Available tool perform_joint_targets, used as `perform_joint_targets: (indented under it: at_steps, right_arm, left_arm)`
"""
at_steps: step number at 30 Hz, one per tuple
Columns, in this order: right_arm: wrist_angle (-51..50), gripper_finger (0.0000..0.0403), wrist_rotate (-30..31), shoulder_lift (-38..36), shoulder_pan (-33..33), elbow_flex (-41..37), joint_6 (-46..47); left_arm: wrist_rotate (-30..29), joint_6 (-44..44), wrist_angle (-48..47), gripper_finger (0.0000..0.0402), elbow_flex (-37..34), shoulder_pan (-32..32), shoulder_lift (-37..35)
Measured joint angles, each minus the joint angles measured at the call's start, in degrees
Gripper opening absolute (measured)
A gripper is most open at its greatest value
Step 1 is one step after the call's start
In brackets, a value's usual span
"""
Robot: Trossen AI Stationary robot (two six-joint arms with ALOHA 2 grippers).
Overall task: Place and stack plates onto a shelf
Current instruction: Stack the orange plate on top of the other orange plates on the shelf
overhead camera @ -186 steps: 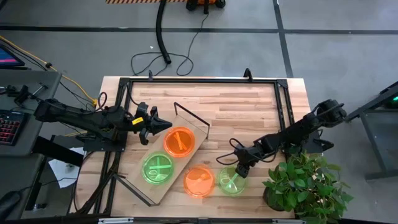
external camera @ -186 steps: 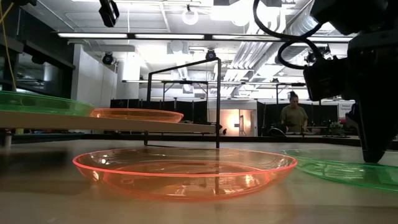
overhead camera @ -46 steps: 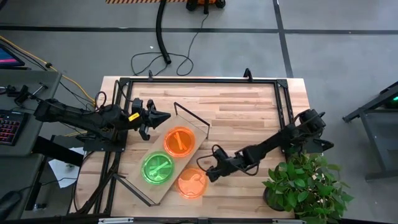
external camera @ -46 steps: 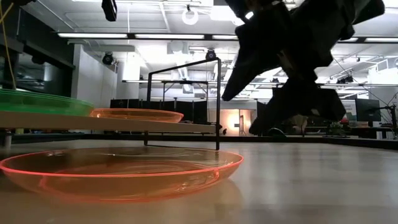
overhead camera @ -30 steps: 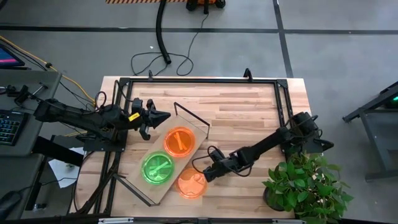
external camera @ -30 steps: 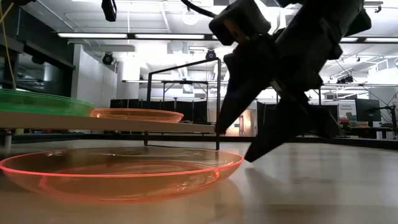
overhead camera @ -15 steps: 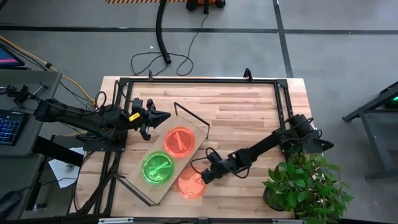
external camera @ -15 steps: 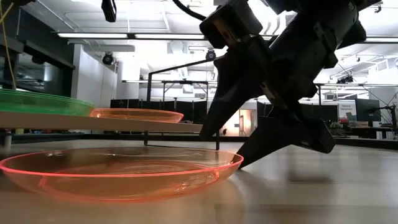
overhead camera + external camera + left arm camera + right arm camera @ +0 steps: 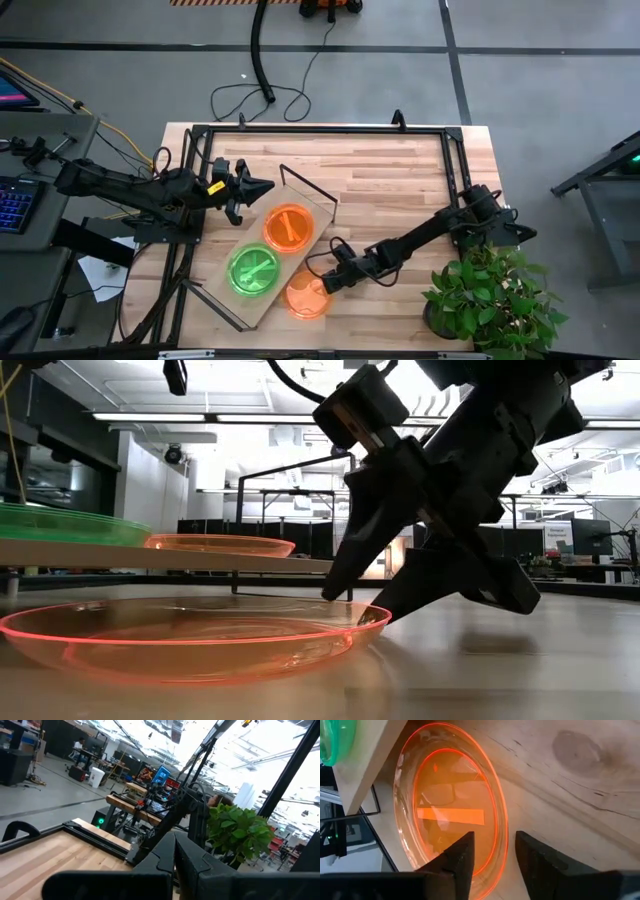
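Shelf is loaded with two stacked green plates and one orange plate. Beside its near edge an orange plate lies on the table, its rim straddled by the parted right gripper, nothing clamped. Left gripper, fingers together, is held beyond the shelf's far end

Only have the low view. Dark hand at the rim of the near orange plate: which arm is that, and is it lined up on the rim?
Observer: That is the right hand. The high view shows its arm reaching in from the table's right side to the orange plate.
Operator: Straddling the rim?
Observer: Yes. In the right wrist view it is open. One of its fingers is over the plate's inside and the other is outside, over the table.
Operator: Left arm?
Observer: The left hand waits by the far end of the shelf.
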Motion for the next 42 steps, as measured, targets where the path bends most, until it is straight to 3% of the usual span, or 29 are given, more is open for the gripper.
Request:
perform_joint_targets:
  at_steps: [3,7,9,13,17,24,27,32,42]
  right_arm:
    - [-1.4,0.0112,-0.2,0.2,-0.3,0.0,0.7]
    - [-3.3,0.0031,-0.3,0.2,-0.8,0.0,1.1]
    - [-4.2,0.001,-2.3,-0.1,-1.5,0.0,-1.2]
    - [-7.4,0.0008,-6.7,-3.0,-3.6,-1.4,-5.8]
    - [-8.3,0.0004,-6.7,-9.9,-5.2,-8.7,-6.9]
    - [-5.9,0.0,-5.2,-29.5,-3.9,-28.7,0.6]
    - [-3.0,0.0,-1.6,-37.3,-1.8,-33.2,5.1]
    - [-2.1,0.0,4.7,-42.0,0.5,-33.1,5.6]
    - [0.9,0.0,2.4,-37.3,0.5,-23.8,-4.5]
  left_arm:
    - [0.0,0.4,0.0,0.0,0.0,0.0,0.0]
    - [0.0,0.4,0.0,0.0,0.0,0.0,0.0]
    - [0.0,0.4,0.0,0.0,0.0,0.0,0.0]
    - [0.0,0.4,0.1,0.0,0.0,0.0,0.0]
    - [0.0,0.3,0.2,0.0,0.0,0.0,0.0]
    - [-0.5,0.3,0.3,0.0,0.0,0.0,0.0]
    - [-1.5,0.3,0.3,0.0,0.0,0.0,0.0]
    - [-3.6,0.3,0.3,0.0,0.0,0.0,0.0]
    - [-5.7,0.3,0.6,0.0,0.0,0.0,0.0]
